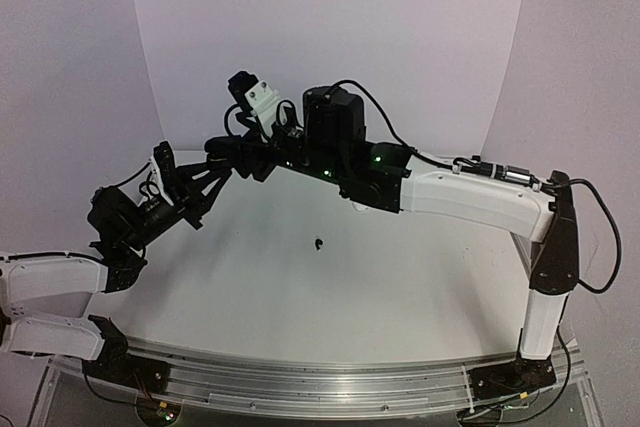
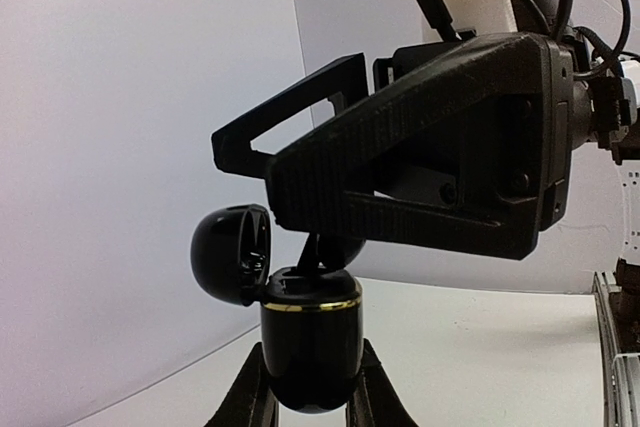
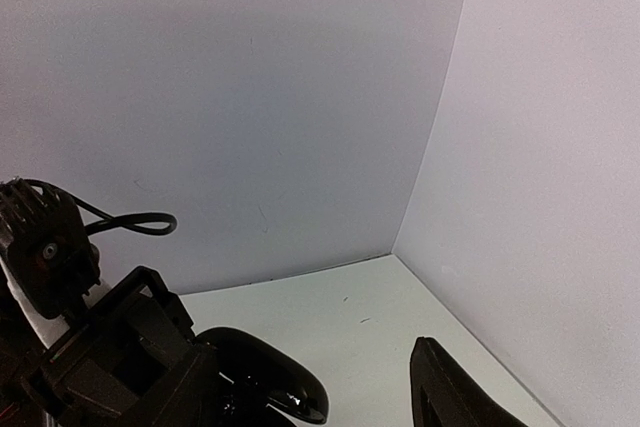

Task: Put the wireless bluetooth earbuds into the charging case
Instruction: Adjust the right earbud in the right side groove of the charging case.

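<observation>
The left gripper (image 2: pixel 310 397) clamps the glossy black pebble-shaped case (image 2: pixel 310 337), the right gripper (image 2: pixel 248 159) stands parted just above it, its hold unclear, and a tiny black curved earbud (image 1: pixel 318 244) lies on the white table (image 1: pixel 400 277), toward the right arm.

I find no word, number, brand or sign that I can read in my three views. The glossy black rounded plastic charging case (image 2: pixel 310 347), at six o'clock in my left wrist view, shows only a plain gold band (image 2: pixel 312 304).
</observation>
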Motion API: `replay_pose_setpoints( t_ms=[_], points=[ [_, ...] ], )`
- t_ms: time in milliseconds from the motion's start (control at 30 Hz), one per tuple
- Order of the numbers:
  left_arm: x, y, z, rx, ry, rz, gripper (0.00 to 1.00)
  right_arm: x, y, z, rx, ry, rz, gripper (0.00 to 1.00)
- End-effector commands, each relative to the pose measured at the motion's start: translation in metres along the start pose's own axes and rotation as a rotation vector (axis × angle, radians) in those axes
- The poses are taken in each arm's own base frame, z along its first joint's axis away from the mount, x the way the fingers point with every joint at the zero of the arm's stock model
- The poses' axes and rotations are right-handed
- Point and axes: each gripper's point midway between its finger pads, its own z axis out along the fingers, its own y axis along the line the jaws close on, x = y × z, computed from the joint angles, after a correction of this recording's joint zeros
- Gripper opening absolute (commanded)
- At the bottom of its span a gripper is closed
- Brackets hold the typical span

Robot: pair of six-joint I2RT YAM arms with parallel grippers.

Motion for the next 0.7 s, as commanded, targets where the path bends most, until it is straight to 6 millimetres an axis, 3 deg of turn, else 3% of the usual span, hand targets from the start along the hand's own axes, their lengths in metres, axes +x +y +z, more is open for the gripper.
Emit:
replay_pose_setpoints(
  t_ms=[0,667],
  points=[
    [-0.031,-0.003,0.005,0.028,-0.091,0.027,0.0,-0.017,-0.011,0.002,0.023,-0.045,0.021,0.64],
    [-0.035,-0.008,0.003,0.05,-0.11,0.032,0.0,-0.014,-0.021,0.008,0.043,-0.039,0.042,0.64]
  ],
)
